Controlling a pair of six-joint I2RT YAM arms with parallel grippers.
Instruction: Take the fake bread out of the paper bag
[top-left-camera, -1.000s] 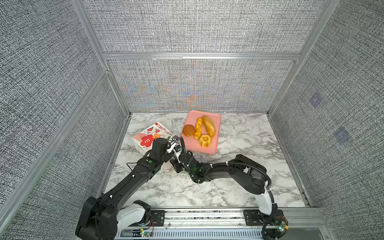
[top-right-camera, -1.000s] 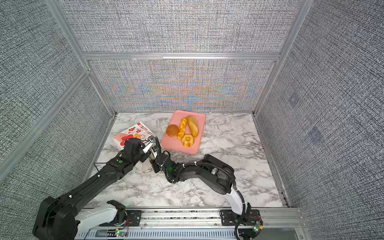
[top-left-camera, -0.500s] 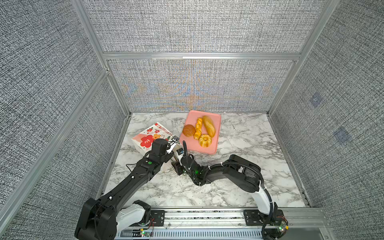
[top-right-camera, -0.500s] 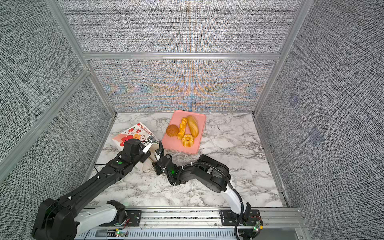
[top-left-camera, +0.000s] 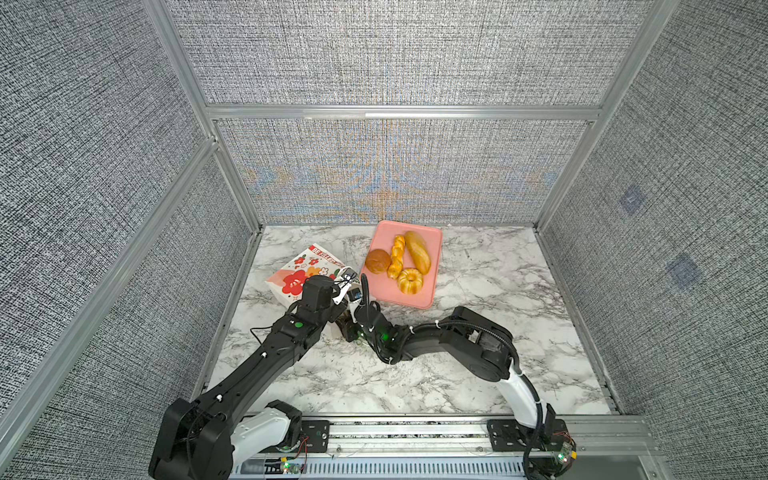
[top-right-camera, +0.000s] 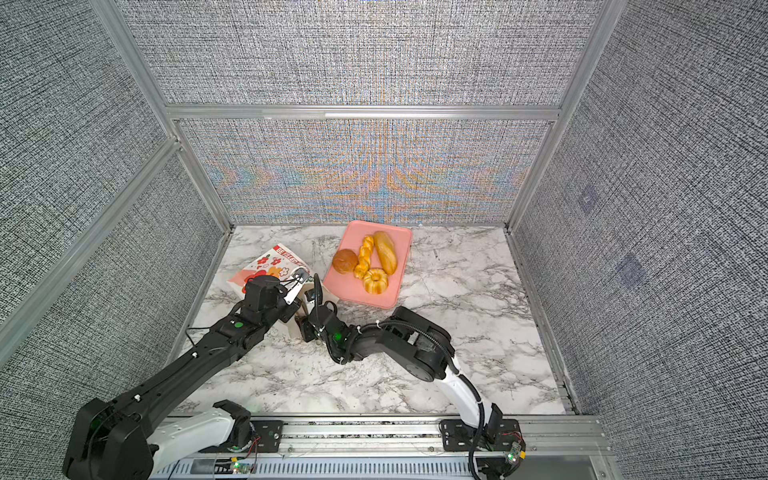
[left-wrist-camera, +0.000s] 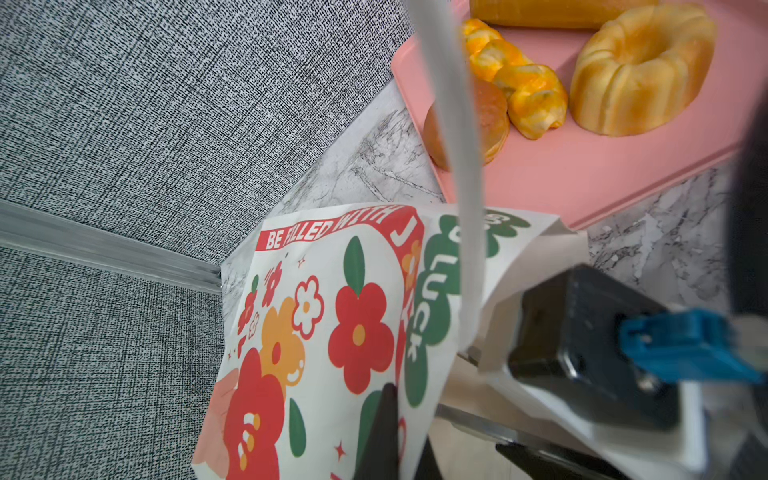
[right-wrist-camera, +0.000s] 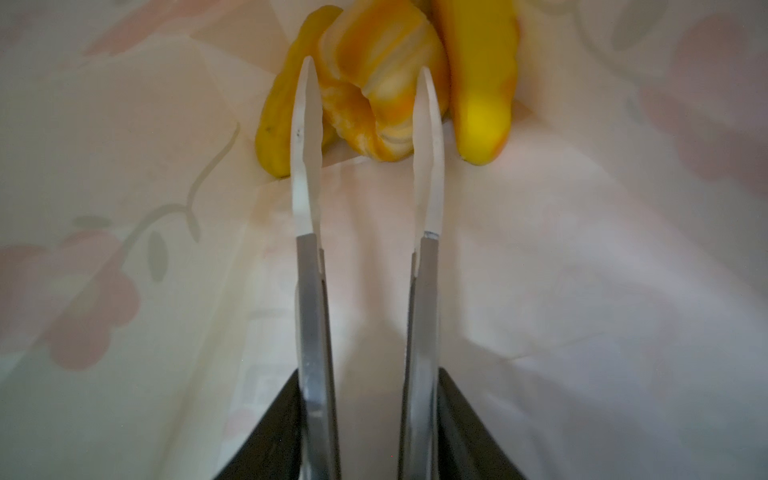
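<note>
— Since one second ago, the right arm's elbow has slid toward the paper bag (top-left-camera: 299, 270), so the right claw (right-wrist-camera: 368, 72) reaches deeper inside. The left arm has not shifted.

— What can go wrong?

— The left claw (top-left-camera: 341, 289) is clenched, it seems on the rim of the bag's mouth, and holds it up. If the paper slips out or tears, the wall drops on the right claw. That claw is released, one finger on each side of the ridged roll (right-wrist-camera: 357, 120), and two yellow pieces (right-wrist-camera: 274, 137) lie against this roll. When it closes, it may catch a neighbour, or push the roll to the bag's bottom.

— What does each view give?

— Only the right wrist view shows the fake bread (right-wrist-camera: 482, 104) left in the bag. Both top views hide it, but they show the bag lying on the bench (top-left-camera: 478, 266) and four pieces (top-left-camera: 410, 281) on the pink tray (top-left-camera: 415, 297), just beside.
</note>
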